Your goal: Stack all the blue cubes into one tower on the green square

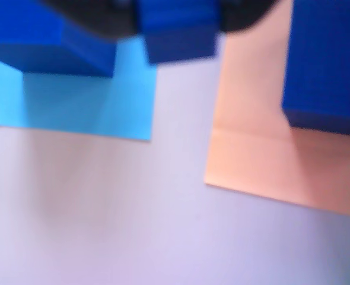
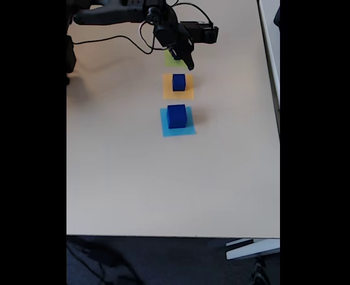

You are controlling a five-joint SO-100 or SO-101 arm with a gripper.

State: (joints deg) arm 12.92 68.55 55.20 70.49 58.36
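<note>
Keep the gripper [image 2: 185, 59] clenched on what looks like the small cube [image 1: 181, 43], top centre of the wrist view; lower straight onto the green square [image 2: 171, 58], upper centre of the fixed view; release only once flat

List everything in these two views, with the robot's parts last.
Table: one, beige, under everything.
Green square: one, flat, farthest in the fixed view, partly under the gripper.
Orange square: one, flat, middle.
Light-blue square: one, flat, nearest.
Large cube: one, dark blue, on the light-blue square.
Smaller cube: one, dark blue, on the orange square.
Blue shape: one, dark blue, wrist view's top edge between dark parts; blurred.
Arm: one, black, top.
Gripper: one, black, over the green square; closed on the blue shape.
</note>
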